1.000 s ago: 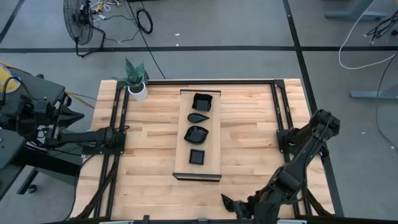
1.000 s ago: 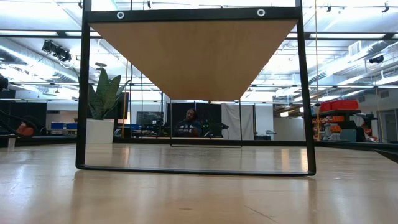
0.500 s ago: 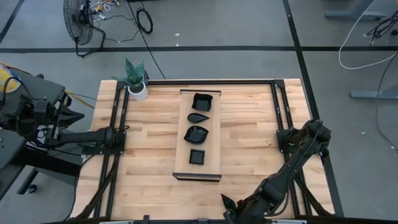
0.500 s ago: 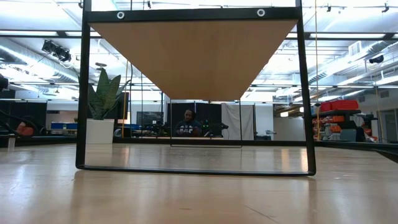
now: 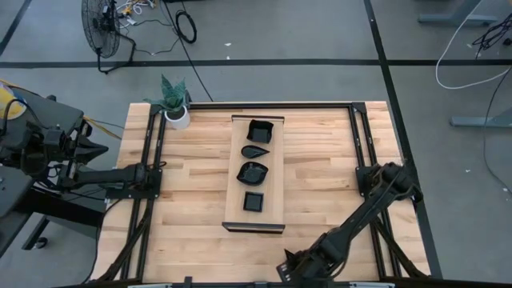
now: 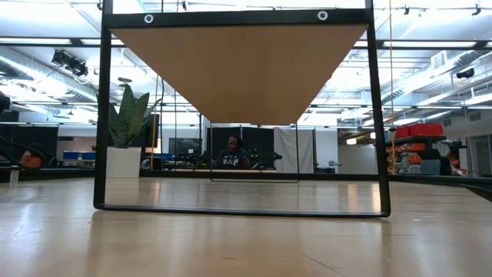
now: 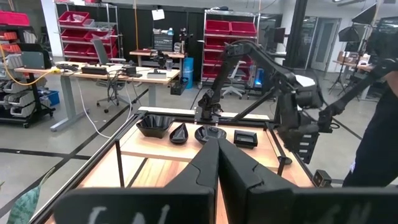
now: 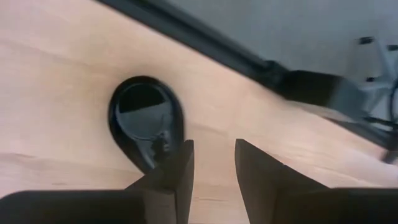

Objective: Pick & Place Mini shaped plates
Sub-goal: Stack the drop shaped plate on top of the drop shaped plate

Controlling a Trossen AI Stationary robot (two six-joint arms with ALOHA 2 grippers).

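Four mini shaped plates, glossy black, lie in a row on a long pale board: a wavy bowl, a teardrop, a leaf and a square. Another black teardrop plate lies flat on the bare table close to its near edge. My right gripper hangs over it, open and pointing steeply down, at the table's near edge. In the high view the arm hides most of this plate. My left gripper is shut on nothing and waits level at the table's left side. My right gripper comes at the teardrop plate from above, slanting. One finger stands in front of the plate's narrow end, the other beside it over bare wood. I cannot tell whether that finger touches the plate, which lies flat on the table.
A small white pot with a green plant stands at the far left corner. Black frame rails run along both sides of the table. A person's dark sleeve shows beyond the table in the left wrist view.
My right gripper has sunk toward the table at the near edge and shifted a little toward the table's left, rolling its wrist as the arm stretched out lower. The plates on the board have stayed in place.
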